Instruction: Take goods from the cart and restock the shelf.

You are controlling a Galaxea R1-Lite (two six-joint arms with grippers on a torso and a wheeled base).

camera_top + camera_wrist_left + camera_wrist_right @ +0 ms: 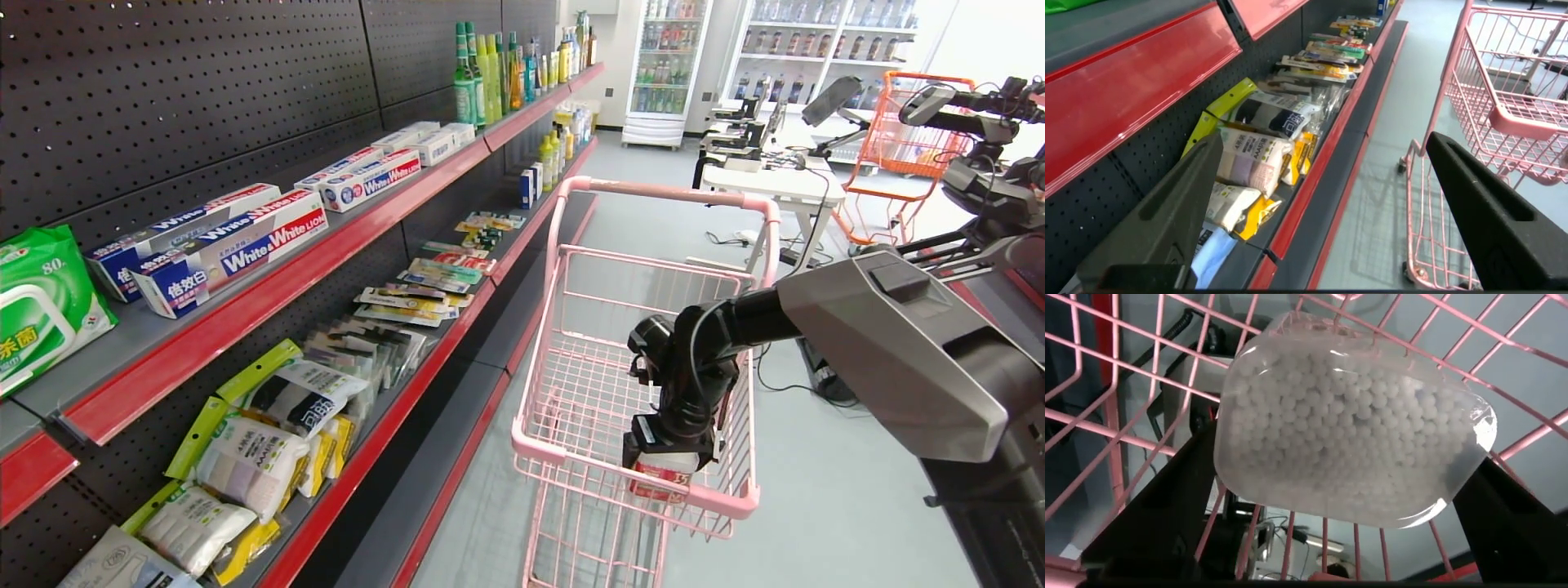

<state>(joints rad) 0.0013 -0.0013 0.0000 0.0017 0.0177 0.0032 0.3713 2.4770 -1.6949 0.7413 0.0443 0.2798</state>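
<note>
The pink cart [653, 193] stands in the aisle beside the red-edged shelf [392, 425]. My right gripper [665, 459] hangs inside the cart near its front rim, open around a clear container of white beads [663, 478] with a red label. In the right wrist view the container [1355, 433] sits between the two dark fingers [1167, 514] of my right gripper [1347, 457], above the cart's wire [1143, 343]. My left gripper [1323, 147] is open and holds nothing, at about the upper shelf's height in the aisle between the lower shelf's packets [1257, 163] and the cart [1503, 114].
Toothpaste boxes [237, 245] and a green wipes pack [41, 302] lie on the upper shelf, with bottles [482, 73] farther along. Bagged goods [269, 441] crowd the lower shelf. A white table [775, 184], an orange cart [906, 139] and drink fridges [665, 65] stand behind.
</note>
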